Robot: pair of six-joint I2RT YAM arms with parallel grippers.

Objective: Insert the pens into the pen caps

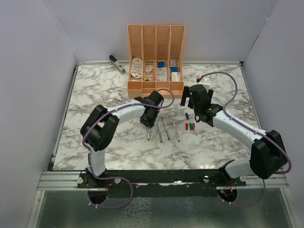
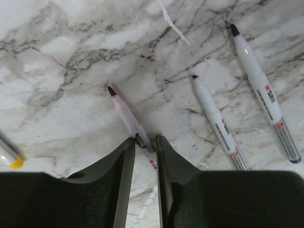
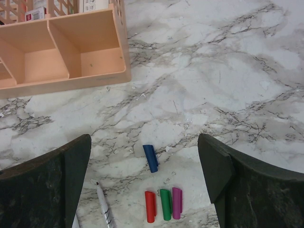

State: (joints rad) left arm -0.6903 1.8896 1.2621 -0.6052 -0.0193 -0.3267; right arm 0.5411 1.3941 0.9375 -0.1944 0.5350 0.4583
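Left claw [image 2: 145,140] is narrow, one jaw on each side of the barrel of the red-tipped pen [image 2: 124,107]. That pen lies flat on the desk [image 2: 57,71], in front of the orange organizer [image 1: 155,88], under its left half. Can't tell whether the jaws actually pinch it or just flank it.

Three more pens lie flat beside it, toward the organizer's right half, among them a dark-tipped pen [image 2: 216,121] and a blue-tipped pen [image 2: 263,90]. They're apart from each other and from the claw. A yellow-ended pen [image 2: 10,159] sits in front of the organizer's left corner, mostly cut off by the frame.

Right claw [image 3: 143,147] is wide and holds nothing. It hovers over the caps, in front of the organizer's right corner.

The blue cap [image 3: 151,157] lies alone, nearest the organizer. The red cap [image 3: 150,206], green cap [image 3: 165,204] and magenta cap [image 3: 176,203] lie side by side farther from it, just beside each other.

A stapler [image 1: 117,63] lies left of the organizer.
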